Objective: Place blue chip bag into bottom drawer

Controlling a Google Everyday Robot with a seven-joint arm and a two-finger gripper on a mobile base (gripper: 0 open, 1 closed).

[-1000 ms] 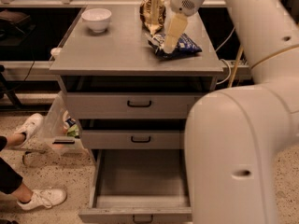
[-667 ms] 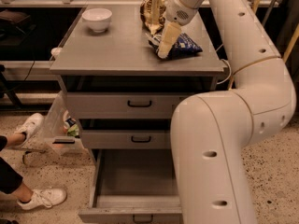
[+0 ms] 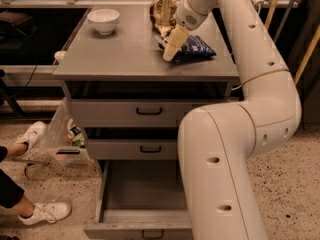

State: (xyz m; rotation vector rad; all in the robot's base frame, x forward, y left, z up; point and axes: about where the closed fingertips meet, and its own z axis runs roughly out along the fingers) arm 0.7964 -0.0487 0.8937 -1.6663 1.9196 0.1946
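Nearest, at the lower edge: bottom drawer (image 3: 137, 217) pulled out, grey floor in view, right side hidden behind the arm (image 3: 235, 174), handle cut by the frame. To the left, on speckled floor: white shoes (image 3: 47, 213) and a dark trouser leg, rest of the person out of frame. Above the open drawer: middle drawer (image 3: 120, 149) and top drawer (image 3: 125, 113), both pushed in, each with a black handle; right end of the middle one covered by the arm. Against the cabinet's left side: clear plastic bin (image 3: 62, 131), contents hard to make out. On the cabinet top (image 3: 115, 59), near its right edge: blue bag (image 3: 197, 49), lying flat, left end covered by the gripper (image 3: 171, 46). Gripper pointing down, tip at the blue bag's left edge, touching or just above, hard to say which; no telling whether spread or closed. Farther back: white bowl (image 3: 103, 20) at left, brown bag (image 3: 164, 9) upright behind the gripper, partly hidden by the wrist.
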